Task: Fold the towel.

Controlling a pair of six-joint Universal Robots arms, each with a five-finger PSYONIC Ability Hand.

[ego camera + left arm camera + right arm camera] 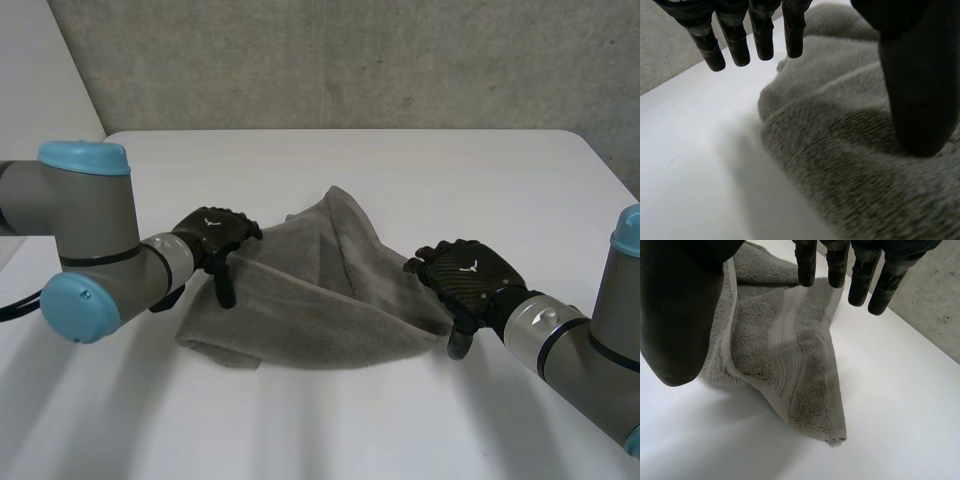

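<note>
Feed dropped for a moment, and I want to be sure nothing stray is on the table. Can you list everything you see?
towel: one, grey, bunched up in the middle of the table between the two hands
table: one, white, under everything
wall: one, grey concrete, behind the table
left arm: one, grey with light-blue caps, at the table's left side
right arm: one, grey with a light-blue cap, at the table's right side
left hand: one, black, at the towel's left edge, fingers straight, thumb tip on the cloth
right hand: one, black, at the towel's right edge, fingers straight above the cloth
</note>
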